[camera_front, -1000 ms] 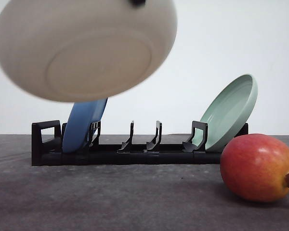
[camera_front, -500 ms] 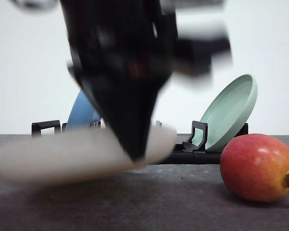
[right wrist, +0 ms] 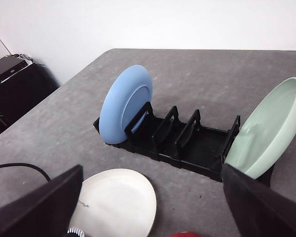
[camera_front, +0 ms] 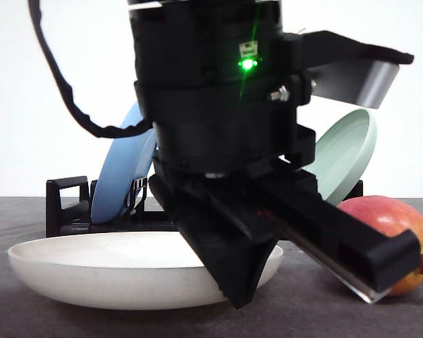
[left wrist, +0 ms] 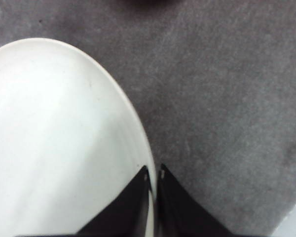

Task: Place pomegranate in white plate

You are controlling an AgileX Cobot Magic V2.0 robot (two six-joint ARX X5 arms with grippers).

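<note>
Setting the white plate [camera_front: 92, 271] on the table, the left gripper [left wrist: 153, 178] pinches its rim; release comes next. The right gripper [right wrist: 148, 207], seemingly spread wide, must then fetch the pomegranate [camera_front: 402, 218].

Soft, even, bright light throughout, with faint shadows on the grey table [right wrist: 64, 128]. The white plate [left wrist: 54, 148] nearly blows out beside the closed jaws. The left arm's close-up housing looks dark but sharp.

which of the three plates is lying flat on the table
The white plate, its rim between the left gripper's jaws. The blue plate and green plate stand in the rack.
</note>
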